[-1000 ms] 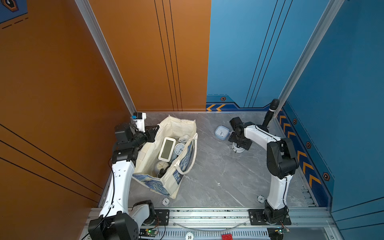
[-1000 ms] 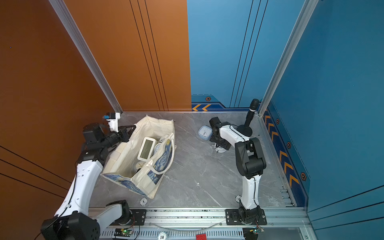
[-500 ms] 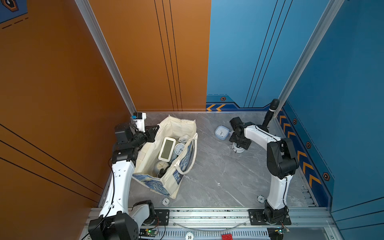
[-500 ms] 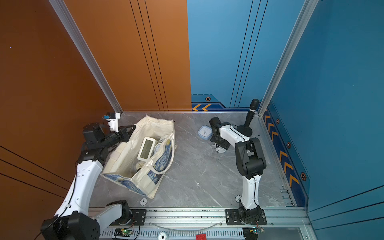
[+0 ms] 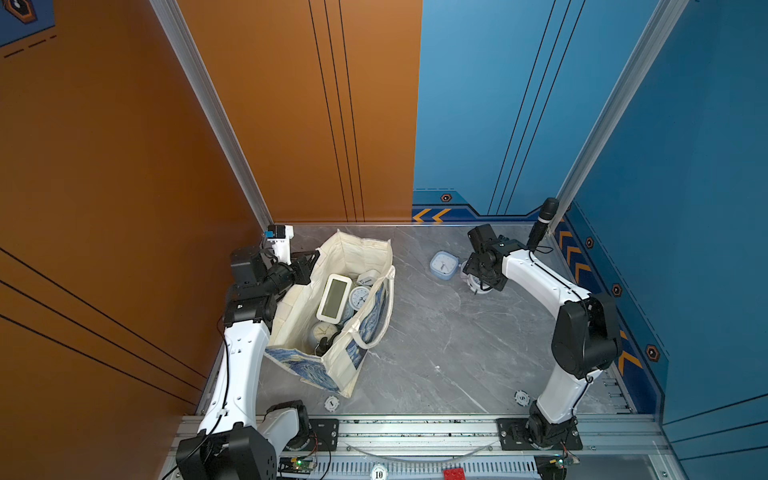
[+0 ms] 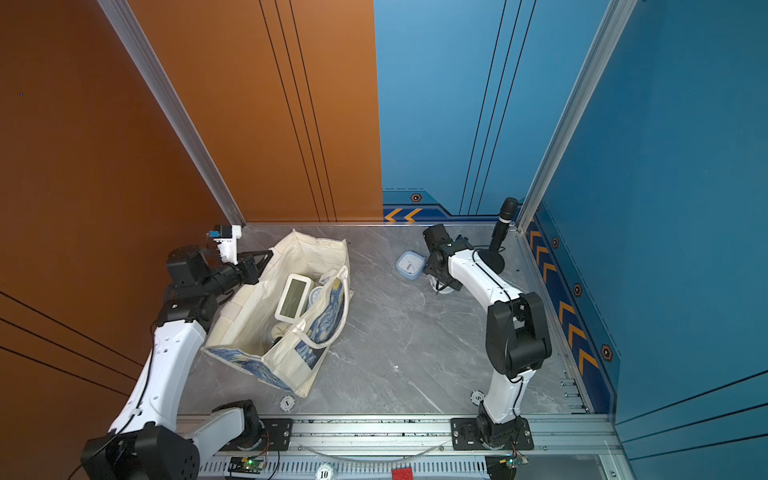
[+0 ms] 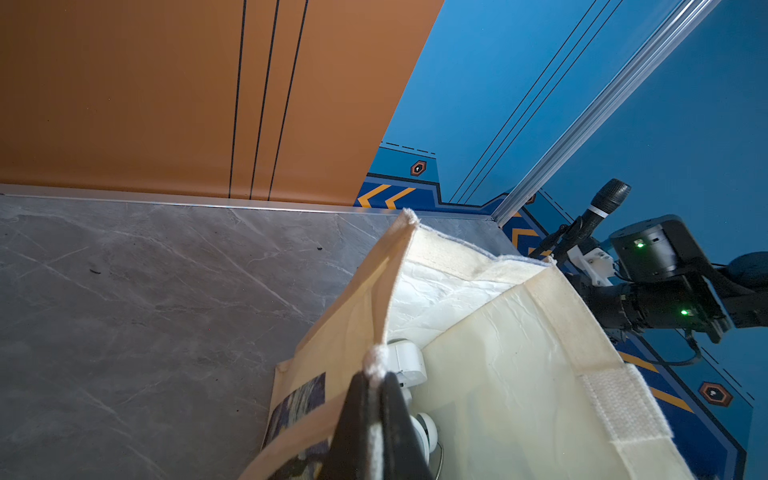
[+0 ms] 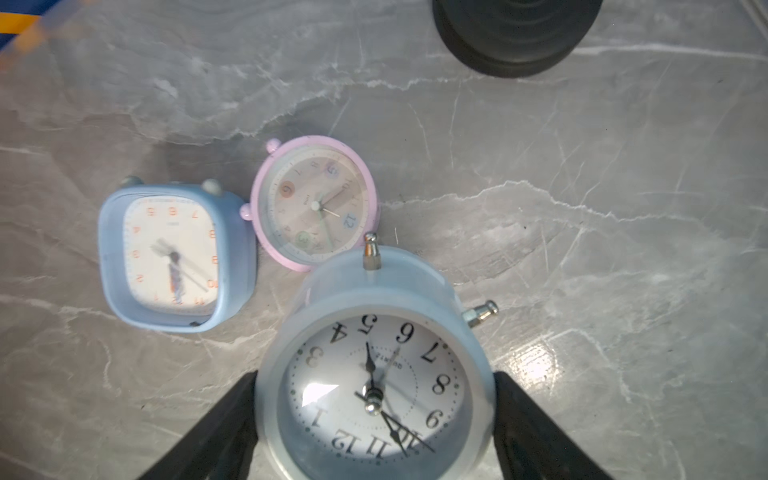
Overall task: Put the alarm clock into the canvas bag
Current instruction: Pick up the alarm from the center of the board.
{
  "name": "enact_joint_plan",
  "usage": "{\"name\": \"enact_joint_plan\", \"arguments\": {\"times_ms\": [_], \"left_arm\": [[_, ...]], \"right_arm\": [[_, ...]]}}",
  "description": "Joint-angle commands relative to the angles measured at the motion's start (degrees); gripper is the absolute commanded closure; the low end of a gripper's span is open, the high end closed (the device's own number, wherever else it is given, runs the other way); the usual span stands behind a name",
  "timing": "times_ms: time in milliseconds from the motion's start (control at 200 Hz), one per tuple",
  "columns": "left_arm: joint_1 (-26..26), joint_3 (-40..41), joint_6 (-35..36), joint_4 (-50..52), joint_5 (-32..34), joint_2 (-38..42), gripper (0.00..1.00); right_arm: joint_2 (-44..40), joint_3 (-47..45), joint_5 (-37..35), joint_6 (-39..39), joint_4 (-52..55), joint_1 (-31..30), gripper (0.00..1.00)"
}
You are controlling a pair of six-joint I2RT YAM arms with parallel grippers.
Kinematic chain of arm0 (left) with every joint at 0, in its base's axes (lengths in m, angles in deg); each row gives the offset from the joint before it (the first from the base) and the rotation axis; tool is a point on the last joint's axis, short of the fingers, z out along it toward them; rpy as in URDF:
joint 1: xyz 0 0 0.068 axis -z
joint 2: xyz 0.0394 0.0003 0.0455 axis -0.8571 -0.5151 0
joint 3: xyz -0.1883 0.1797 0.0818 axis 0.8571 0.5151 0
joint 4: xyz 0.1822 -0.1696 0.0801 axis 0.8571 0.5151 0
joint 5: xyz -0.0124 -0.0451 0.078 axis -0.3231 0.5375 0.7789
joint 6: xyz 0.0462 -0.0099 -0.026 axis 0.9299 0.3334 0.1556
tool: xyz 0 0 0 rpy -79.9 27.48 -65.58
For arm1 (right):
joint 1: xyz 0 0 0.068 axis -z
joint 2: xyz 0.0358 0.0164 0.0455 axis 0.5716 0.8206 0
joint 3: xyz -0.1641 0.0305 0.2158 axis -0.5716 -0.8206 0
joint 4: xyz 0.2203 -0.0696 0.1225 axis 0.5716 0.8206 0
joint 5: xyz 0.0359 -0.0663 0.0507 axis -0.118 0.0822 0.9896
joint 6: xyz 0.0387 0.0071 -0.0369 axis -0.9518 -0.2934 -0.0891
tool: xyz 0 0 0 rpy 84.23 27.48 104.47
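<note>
Hardly anything has shifted vs a sec ago: the left arm and the canvas bag (image 5: 291,320) sit as they did. Any change at the right jaws is too small to tell from above.

Both top views: bag lies open near the left edge of the worktop (image 5: 436,353), w/ several clocks already inside, incl. a white digital clock (image 5: 334,297). Left jaws are at its rim. Right jaws are near the back right corner, what they're on mostly hidden. A square blue clock (image 6: 410,264) lies just beside them.

Left wrist: left jaws closed tight, pinching the rim of the canvas bag (image 7: 457,257) and keeping the mouth open.

Right wrist: right jaws stand wide, yet each side presses against the round pale-blue alarm clock (image 8: 374,374), face up btwn them. Can't tell if it has left the worktop. A pink clock (image 8: 316,203) sits almost touching it; a black stand base (image 8: 515,33) is well apart.

Step, as I judge it: grasp made, lift either begun or about to. Next move calls for getting it up clear of the pink clock, then a swing across to the left edge and release thru the held-open mouth. Smooth round body could slip, so grip must stay firm.
</note>
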Motion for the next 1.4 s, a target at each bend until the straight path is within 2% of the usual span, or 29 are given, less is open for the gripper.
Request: {"name": "enact_joint_plan", "arguments": {"times_ms": [0, 220, 581, 766, 911, 1151, 1391], "left_arm": [[0.33, 0.11, -0.45, -1.95, -0.81, -0.05, 1.00], [0.37, 0.16, -0.88, -2.29, -1.07, -0.31, 1.00], [0.30, 0.18, -2.38, -3.63, -2.13, -0.48, 1.00], [0.20, 0.25, -2.39, -3.72, -2.07, -0.30, 1.00], [-0.56, 0.32, -2.82, -4.07, -2.31, -0.66, 1.00], [-0.56, 0.34, -3.34, -4.52, -2.92, -1.43, 1.00], [-0.60, 0.42, -3.11, -4.59, -2.75, -1.33, 1.00]], "right_arm": [[-3.81, 3.08, -3.64, 5.58, 0.09, -1.70, 0.25], [-9.07, 4.42, -4.32, 13.57, -4.39, -6.07, 0.30], [-14.61, 7.71, -0.18, 24.92, -9.16, -15.66, 0.40], [-16.66, 9.60, -0.35, 28.23, -11.42, -20.94, 0.43], [-17.88, 10.12, 0.16, 29.56, -14.67, -27.45, 0.44], [-16.54, 11.50, 2.68, 32.63, -20.67, -35.24, 0.44], [-8.79, 20.43, 5.32, 34.52, -19.23, -41.39, 0.44]]}}
